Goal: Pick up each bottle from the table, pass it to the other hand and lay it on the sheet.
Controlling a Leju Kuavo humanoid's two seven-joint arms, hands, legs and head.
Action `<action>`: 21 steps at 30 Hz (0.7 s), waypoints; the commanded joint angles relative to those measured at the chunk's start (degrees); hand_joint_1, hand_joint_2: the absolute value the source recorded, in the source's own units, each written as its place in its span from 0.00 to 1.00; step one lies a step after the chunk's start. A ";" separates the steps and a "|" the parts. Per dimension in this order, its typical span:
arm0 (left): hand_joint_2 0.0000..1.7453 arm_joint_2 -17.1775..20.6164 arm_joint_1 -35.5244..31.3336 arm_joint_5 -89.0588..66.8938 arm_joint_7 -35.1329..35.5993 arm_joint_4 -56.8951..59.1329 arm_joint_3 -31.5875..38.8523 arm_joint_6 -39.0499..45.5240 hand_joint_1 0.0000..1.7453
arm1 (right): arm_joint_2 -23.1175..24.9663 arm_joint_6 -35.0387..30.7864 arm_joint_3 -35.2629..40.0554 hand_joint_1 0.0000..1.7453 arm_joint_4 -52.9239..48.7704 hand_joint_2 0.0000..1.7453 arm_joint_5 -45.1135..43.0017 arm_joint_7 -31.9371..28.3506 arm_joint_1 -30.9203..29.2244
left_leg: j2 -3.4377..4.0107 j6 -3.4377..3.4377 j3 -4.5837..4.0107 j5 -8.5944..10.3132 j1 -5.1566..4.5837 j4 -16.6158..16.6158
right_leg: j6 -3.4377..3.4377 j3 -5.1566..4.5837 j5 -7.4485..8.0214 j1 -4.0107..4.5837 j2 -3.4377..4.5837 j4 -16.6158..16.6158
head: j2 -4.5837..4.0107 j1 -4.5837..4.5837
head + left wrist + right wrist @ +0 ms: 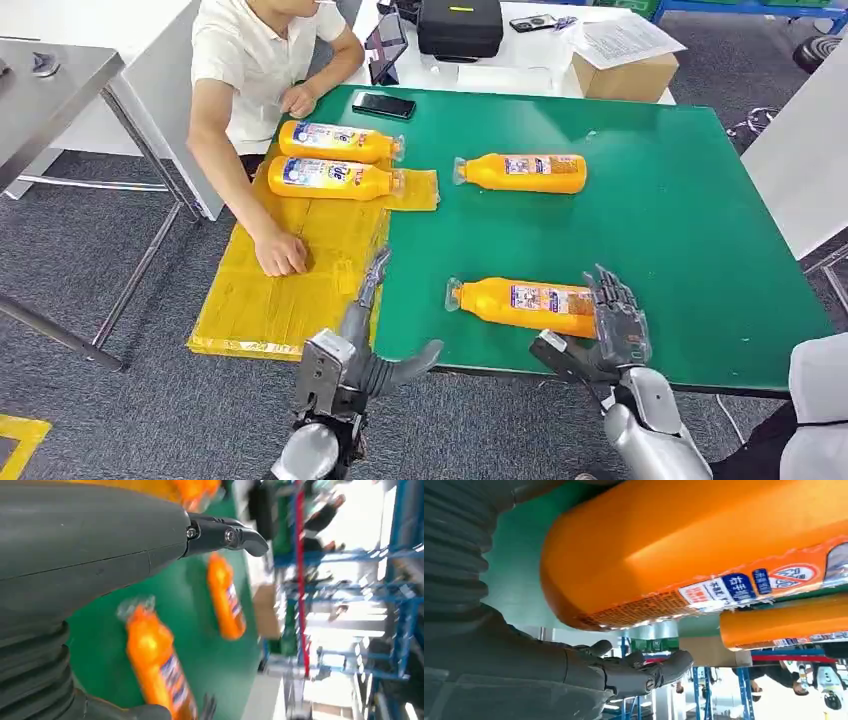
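Lying far left: yellow sheet point(285, 285) draped over the green table's point(690, 230) left edge, a seated person's hand point(281, 251) pressed on it.
Sheet bottles: two orange bottles point(340, 142) and point(335, 178) lie side by side on the sheet's far end, caps pointing right, the nearer one's cap over a small yellow flap.
Phone: a black phone point(383, 104) rests on the table just beyond them.
Left hand: the left hand point(372, 330) hovers at the near table edge beside the sheet, fingers spread and released, holding nothing; one finger points up along the sheet's border, the thumb juts right.
Near bottle: a third bottle point(525, 303) lies flat near the front edge, cap to the left; the left wrist view shows it point(157, 670) blurred on the green.
Far bottle: a fourth bottle point(522, 172) lies mid-table, cap left, well apart from the near one.
Right hand: the right hand point(612, 325) sits at the near bottle's base end, fingers upright behind it and thumb low in front; whether it actually grasps the bottle cannot be told. In the right wrist view the bottle point(704, 555) looms just beside the palm.
Background: a cardboard box point(625, 75) and black case point(459, 27) stand on a white table beyond.
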 commanded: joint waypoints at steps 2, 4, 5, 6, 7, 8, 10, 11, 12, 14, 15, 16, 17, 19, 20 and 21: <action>1.00 2.44 -2.16 2.28 1.42 3.51 -3.32 -2.71 0.00 | 0.82 4.68 1.57 0.00 14.85 1.00 -1.87 1.47 -4.33 | 0.01 -0.13 0.29 -0.02 0.06 -0.13 | -0.15 0.26 -0.01 0.06 0.02 -0.14 | 0.00 0.00; 1.00 2.52 -2.16 2.66 1.63 3.79 -3.54 -3.13 0.00 | 0.43 6.83 0.73 0.00 16.18 1.00 -3.13 1.60 -4.40 | -0.01 -0.07 0.32 0.00 0.04 -0.08 | -0.08 0.29 -0.01 0.04 -0.03 -0.10 | 0.00 0.00; 1.00 2.60 -2.24 2.79 1.62 3.82 -3.72 -3.35 0.00 | 0.27 7.03 0.26 0.05 17.14 1.00 -3.66 1.13 -4.63 | -0.07 -0.11 0.42 0.02 0.06 -0.14 | -0.13 0.39 0.00 0.06 -0.09 -0.16 | 0.00 0.00; 1.00 2.62 -2.31 2.86 1.61 3.85 -3.77 -3.44 0.00 | 0.11 7.44 0.06 0.05 17.55 1.00 -3.98 0.65 -4.67 | -0.12 -0.13 0.44 0.03 0.06 -0.13 | -0.14 0.42 0.00 0.06 -0.13 -0.16 | 0.00 0.00; 1.00 2.62 -2.34 2.87 1.61 3.85 -3.78 -3.46 0.00 | 0.05 7.39 0.02 0.05 17.62 1.00 -4.02 0.54 -4.66 | -0.13 -0.14 0.45 0.04 0.07 -0.13 | -0.16 0.42 0.02 0.07 -0.13 -0.18 | 0.00 0.02; 1.00 2.62 -2.34 2.87 1.61 3.85 -3.78 -3.46 0.00 | 0.05 7.39 0.02 0.05 17.62 1.00 -4.02 0.54 -4.66 | -0.08 -0.08 0.51 0.02 0.05 -0.09 | -0.10 0.43 0.02 0.05 -0.10 -0.15 | 0.00 0.02; 1.00 2.62 -2.34 2.87 1.61 3.85 -3.78 -3.46 0.00 | 0.05 7.39 0.02 0.05 17.62 1.00 -4.02 0.54 -4.66 | -0.03 -0.05 0.64 -0.01 0.03 -0.05 | -0.08 0.42 0.01 0.03 -0.10 -0.13 | 0.00 0.02; 1.00 2.62 -2.34 2.87 1.61 3.85 -3.78 -3.46 0.00 | 0.05 7.39 0.02 0.05 17.62 1.00 -4.02 0.54 -4.66 | -0.10 -0.09 0.67 0.02 0.07 -0.05 | -0.12 0.29 0.02 0.07 -0.16 -0.18 | 0.00 0.02; 1.00 2.62 -2.34 2.87 1.61 3.85 -3.78 -3.46 0.00 | 0.05 7.39 0.02 0.05 17.62 1.00 -4.02 0.54 -4.66 | -0.15 -0.11 0.65 0.09 0.07 -0.09 | -0.16 0.01 0.07 0.07 -0.19 -0.22 | 0.00 0.00; 1.00 2.58 -2.38 3.08 1.64 3.82 -3.70 -3.55 0.00 | 0.00 8.42 0.44 1.00 18.29 1.00 -3.47 1.36 -5.13 | -0.12 -0.03 0.80 0.03 0.05 -0.10 | -0.20 0.14 -0.02 0.05 -0.16 -0.24 | 0.00 0.02; 1.00 2.53 -2.51 3.14 1.65 3.88 -3.68 -3.59 0.00 | -0.36 8.75 0.60 1.00 18.43 1.00 -3.27 1.38 -5.24 | -0.13 -0.04 0.76 0.06 0.06 -0.13 | -0.22 0.11 0.00 0.06 -0.17 -0.27 | 0.00 0.00; 1.00 2.30 -2.63 3.36 1.62 4.14 -3.52 -3.57 0.00 | -0.36 10.04 0.00 1.00 18.63 1.00 -4.29 0.47 -5.40 | -0.15 -0.07 0.66 0.15 0.06 -0.19 | -0.26 0.01 0.08 0.06 -0.19 -0.31 | 0.00 0.04; 1.00 2.13 -2.76 3.50 1.57 4.25 -3.44 -3.67 0.00 | -0.66 9.39 0.62 1.00 18.90 1.00 -3.31 0.59 -5.64 | -0.13 -0.05 0.69 0.10 0.07 -0.12 | -0.23 0.06 0.04 0.07 -0.16 -0.27 | 0.00 0.00; 1.00 1.99 -3.16 3.62 1.55 4.40 -3.32 -3.68 0.00 | -0.58 9.30 0.81 1.00 19.25 1.00 -2.98 0.54 -6.14 | -0.07 0.04 0.90 0.03 0.02 -0.09 | -0.11 0.25 0.04 0.03 -0.12 -0.22 | 0.00 0.00; 1.00 1.90 -3.61 3.64 1.55 4.76 -3.27 -3.72 0.00 | -0.43 9.50 0.91 1.00 19.42 1.00 -2.92 0.33 -6.41 | -0.08 0.03 0.85 0.06 0.04 -0.08 | -0.09 0.21 0.09 0.04 -0.13 -0.22 | 0.00 0.02; 1.00 1.79 -3.82 3.75 1.58 5.08 -3.21 -3.74 0.00 | -0.37 9.67 1.10 1.00 19.74 1.00 -2.70 0.44 -6.52 | -0.11 0.02 0.84 0.07 0.04 -0.08 | -0.11 0.18 0.10 0.05 -0.15 -0.24 | 0.00 0.00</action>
